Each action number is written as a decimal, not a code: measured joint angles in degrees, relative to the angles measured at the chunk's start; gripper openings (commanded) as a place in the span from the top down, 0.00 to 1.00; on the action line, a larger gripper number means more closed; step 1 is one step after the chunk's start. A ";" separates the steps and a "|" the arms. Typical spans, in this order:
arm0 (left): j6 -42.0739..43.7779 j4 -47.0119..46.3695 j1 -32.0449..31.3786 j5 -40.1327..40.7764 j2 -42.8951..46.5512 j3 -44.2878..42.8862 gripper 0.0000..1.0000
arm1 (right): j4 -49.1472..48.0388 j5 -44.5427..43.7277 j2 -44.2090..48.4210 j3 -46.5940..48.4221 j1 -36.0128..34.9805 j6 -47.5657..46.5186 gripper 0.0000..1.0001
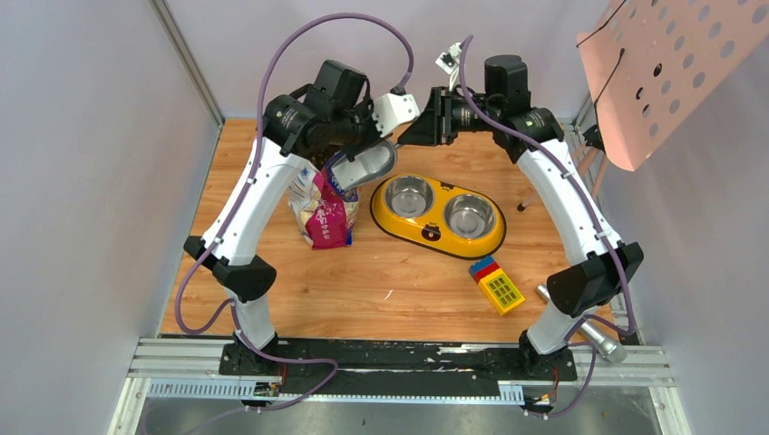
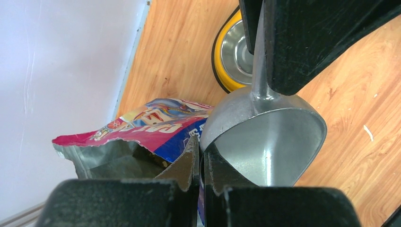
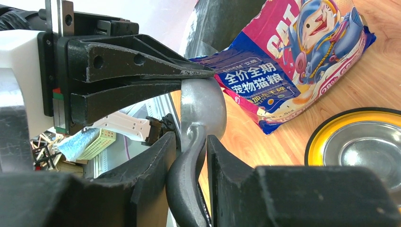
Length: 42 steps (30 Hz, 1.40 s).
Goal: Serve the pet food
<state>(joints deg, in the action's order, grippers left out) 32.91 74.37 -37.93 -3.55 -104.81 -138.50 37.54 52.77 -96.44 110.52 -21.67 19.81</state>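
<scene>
The blue-and-magenta cat food bag (image 1: 325, 213) stands on the wooden table, left of the yellow double-bowl feeder (image 1: 433, 232). My left gripper (image 1: 337, 170) is shut on the rim of the scoop's bowl. My right gripper (image 1: 406, 134) is closing on the black handle of the grey metal scoop (image 1: 367, 163). The scoop's bowl (image 2: 269, 142) is empty and hangs beside the bag's mouth, held by the left gripper (image 2: 202, 151). The right wrist view shows the right gripper (image 3: 191, 142), the scoop (image 3: 203, 101) and the bag (image 3: 293, 61). The kibble is hidden inside the bag.
Both steel bowls of the feeder (image 2: 222, 71) (image 3: 314, 142) look empty. A coloured toy block (image 1: 496, 285) lies near the front right. A metal cylinder (image 1: 603, 340) lies at the right front edge. A pink perforated panel (image 1: 671, 63) overhangs the back right. Walls close in both sides.
</scene>
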 measured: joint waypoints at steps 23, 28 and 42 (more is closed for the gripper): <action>-2.32 -2.69 -0.55 5.64 -0.31 0.00 0.11 | 3.13 -2.95 1.33 -1.55 0.96 -4.85 1.00; -6.01 -11.15 0.07 12.59 3.50 3.96 0.06 | 4.85 -5.35 2.91 -1.33 4.66 -6.12 1.00; -26.25 -10.10 27.15 12.39 6.86 8.76 0.16 | 9.01 -21.99 4.13 -0.87 7.17 -9.68 1.00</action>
<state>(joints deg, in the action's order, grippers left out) 6.66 64.27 -10.79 8.84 -97.95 -129.73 46.54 30.79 -92.31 109.65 -14.50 10.13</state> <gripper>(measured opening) 0.875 0.269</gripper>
